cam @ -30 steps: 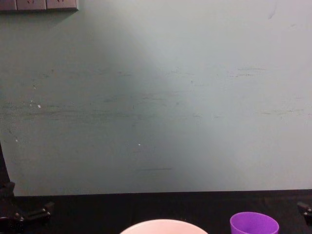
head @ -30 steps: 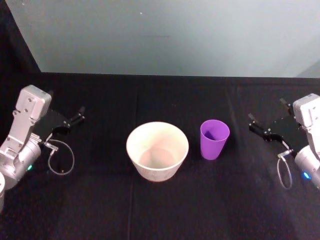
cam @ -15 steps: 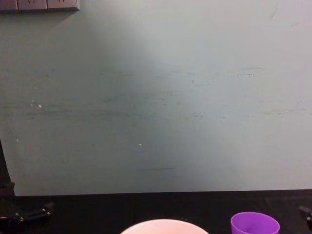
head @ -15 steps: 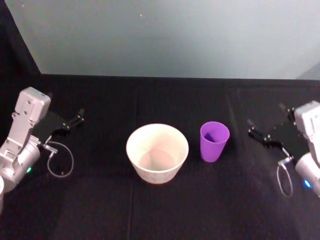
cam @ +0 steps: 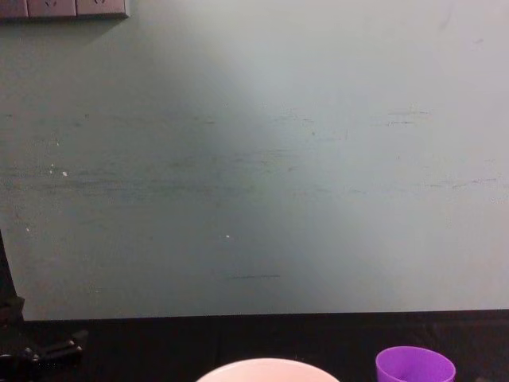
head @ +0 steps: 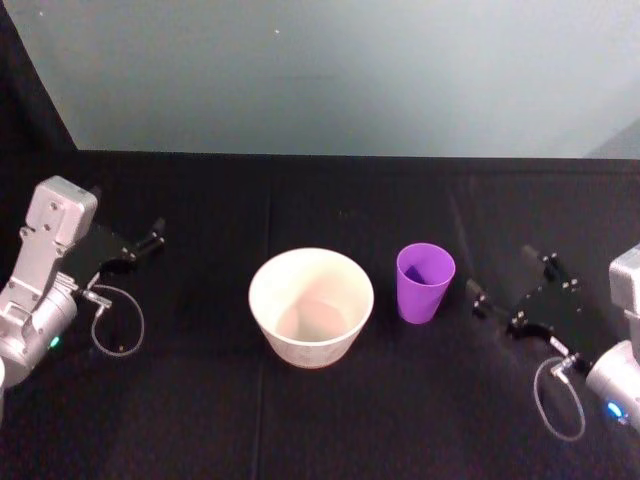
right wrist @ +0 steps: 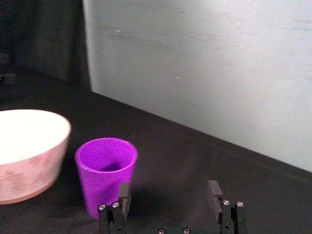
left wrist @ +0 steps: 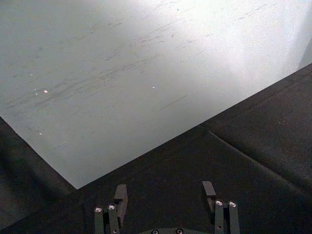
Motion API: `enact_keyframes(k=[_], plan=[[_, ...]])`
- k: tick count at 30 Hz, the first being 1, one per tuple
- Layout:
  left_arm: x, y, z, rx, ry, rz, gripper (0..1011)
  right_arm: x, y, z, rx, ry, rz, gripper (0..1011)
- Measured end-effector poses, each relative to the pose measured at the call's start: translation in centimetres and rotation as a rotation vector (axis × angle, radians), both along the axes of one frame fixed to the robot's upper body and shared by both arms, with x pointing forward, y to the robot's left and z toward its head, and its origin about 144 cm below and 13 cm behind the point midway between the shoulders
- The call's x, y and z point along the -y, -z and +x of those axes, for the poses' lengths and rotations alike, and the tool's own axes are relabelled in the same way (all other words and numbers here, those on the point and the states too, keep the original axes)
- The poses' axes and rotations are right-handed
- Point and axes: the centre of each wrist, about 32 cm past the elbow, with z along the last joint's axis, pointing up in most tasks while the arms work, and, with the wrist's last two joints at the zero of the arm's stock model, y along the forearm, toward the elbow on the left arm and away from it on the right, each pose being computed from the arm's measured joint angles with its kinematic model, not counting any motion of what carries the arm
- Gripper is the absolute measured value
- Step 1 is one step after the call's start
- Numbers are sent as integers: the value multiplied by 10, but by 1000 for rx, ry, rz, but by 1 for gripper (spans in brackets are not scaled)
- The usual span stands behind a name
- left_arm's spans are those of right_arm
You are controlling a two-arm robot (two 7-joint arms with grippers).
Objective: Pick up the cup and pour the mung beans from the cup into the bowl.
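Observation:
The purple cup [head: 425, 282] stands upright on the black table, just right of the pale pinkish-white bowl [head: 311, 305]. The mung beans are hidden: the cup's inside looks dark. My right gripper [head: 507, 279] is open, a short way right of the cup and not touching it. In the right wrist view the cup [right wrist: 106, 170] stands ahead of the open right gripper [right wrist: 169, 194], off to one side of its fingers, with the bowl [right wrist: 29, 151] beyond. The left gripper [head: 150, 240] is parked open at the far left, also seen as the left gripper [left wrist: 165, 192] over bare cloth.
A black cloth covers the table [head: 320, 420], and a pale grey-green wall [head: 330, 70] closes its far edge. The chest view catches the cup's rim [cam: 414, 364] and the bowl's rim [cam: 266, 368] at its lower edge. Cable loops hang by both wrists.
My right gripper has moved left toward the cup, closing some of the gap. The left arm, cup and bowl have stayed put.

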Motion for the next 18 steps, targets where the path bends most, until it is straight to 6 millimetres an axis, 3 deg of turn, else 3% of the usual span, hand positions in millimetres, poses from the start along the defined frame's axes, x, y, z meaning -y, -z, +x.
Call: enact_keyframes(k=[18], plan=[[0, 0, 0, 0, 0, 0, 1000, -3, 20, 3, -55, -156, 92, 1004]])
